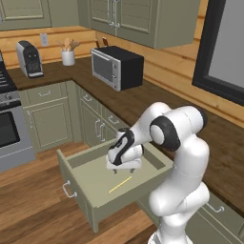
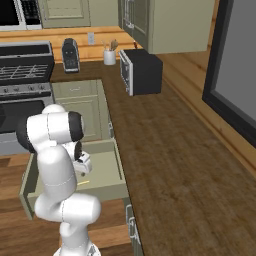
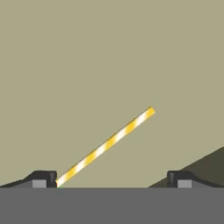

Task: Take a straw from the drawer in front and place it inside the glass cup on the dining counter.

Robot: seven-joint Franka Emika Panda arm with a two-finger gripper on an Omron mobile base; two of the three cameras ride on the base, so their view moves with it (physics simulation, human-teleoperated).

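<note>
Down in the open drawer (image 1: 90, 183), right under our hand, lies the straw (image 1: 120, 185): flat on the drawer floor, diagonal, nothing else around it. Hand view shows it yellow-and-white striped (image 3: 105, 146), one end running down to the left fingertip (image 3: 43, 178), the other end pointing up and away between the tips. Our pincer (image 3: 111, 179) hangs over it with its jaws spread wide apart, nothing held. We judge that's deliberate: wide spread gives margin for a thin stick lying at an angle to the jaws.

We'd say the offset matters. The straw sits toward one tip instead of centred, so we probably need a small shift or wrist roll before descending, otherwise one finger lands on it. Thin and light, so it may roll or skid when the jaws come in.

Drawer is pulled well out, silver handle (image 1: 69, 189) facing the floor side, so access from above is free. Arm is folded over it with the wrist pointed down into it.

Further back, the dark wood countertop (image 2: 170, 150) runs along the wall, carrying the microwave (image 1: 116, 67); beyond that the white utensil holder (image 1: 68, 57) and coffee machine (image 1: 29, 58) in the corner. We can't spot the glass cup from here, so the placing stage is well ahead; we're at pre-grasp.
</note>
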